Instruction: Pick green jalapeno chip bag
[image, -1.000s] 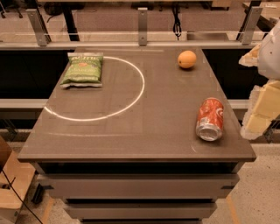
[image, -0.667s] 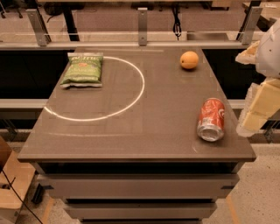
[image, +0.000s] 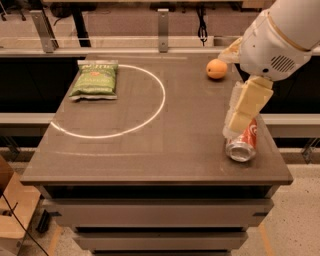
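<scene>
You had the gripper (image: 245, 107) hanging at about 3 o'clock on the table (image: 150, 165), near its right edge. It sat in front of the upper end of a red can (image: 243, 145) that lay on its side. From this view you could not tell whether the gripper was open or closed. The one sure thing was that the bag was not in it. The white arm (image: 280, 35) came in from the 2 o'clock corner.

The green jalapeno chip bag (image: 95, 80) lay flat at about 10 o'clock on the tabletop, well apart from the gripper. It straddled the left part of the white circle (image: 164, 95) painted there. Seen from the gripper, the bag lay out toward 10 o'clock, across most of the table's width and a little farther back. Its long axis appeared to run roughly 12 to 6, with the crimped ends at the far and near sides.

An orange (image: 216, 69) rested at about 1 o'clock, just behind the gripper and off the line to the bag. The path leftward looked unobstructed once you cleared the can. I judged the reach had not yet begun in earnest. The grasp would likely go best across the bag's short width.
</scene>
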